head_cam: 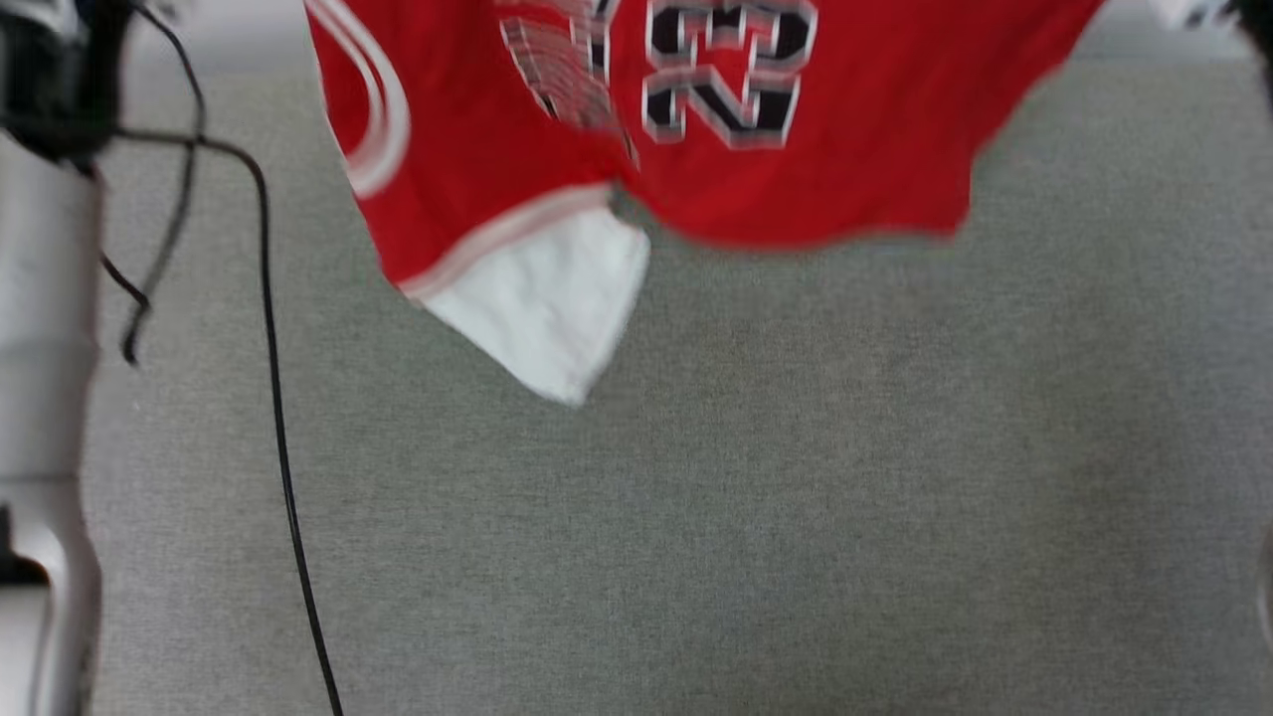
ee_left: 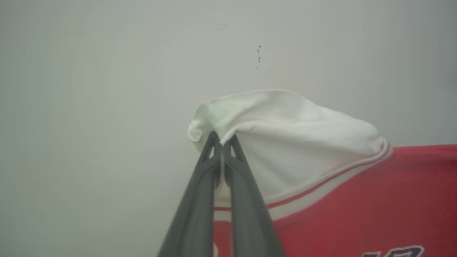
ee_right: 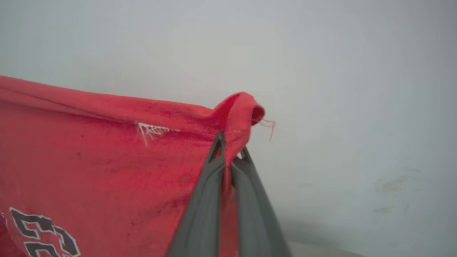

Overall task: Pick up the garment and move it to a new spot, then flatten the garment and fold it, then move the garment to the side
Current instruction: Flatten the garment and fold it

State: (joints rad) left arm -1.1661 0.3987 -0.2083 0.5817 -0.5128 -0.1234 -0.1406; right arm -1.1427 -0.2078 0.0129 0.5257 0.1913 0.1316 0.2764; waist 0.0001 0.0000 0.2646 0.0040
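The shirt (head_cam: 875, 149) is held up over the far edge of the grey surface (head_cam: 796, 517) (blurred, its top cut off); its white sleeve (ee_left: 292, 142) is clenched by the left gripper (ee_left: 222, 142); a red corner (ee_right: 239, 107) is pinched by the right gripper (ee_right: 232, 148).

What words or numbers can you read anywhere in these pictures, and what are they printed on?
"23": black, white-edged digits on the red garment, turned sideways and motion-blurred in the head view.
Striped print beside them: too blurred to read.
Right wrist view, lower left: part of a black, white-edged character, cut off; cannot tell which.
Left wrist view, bottom edge: a sliver of print, unreadable.
Nothing else is written.
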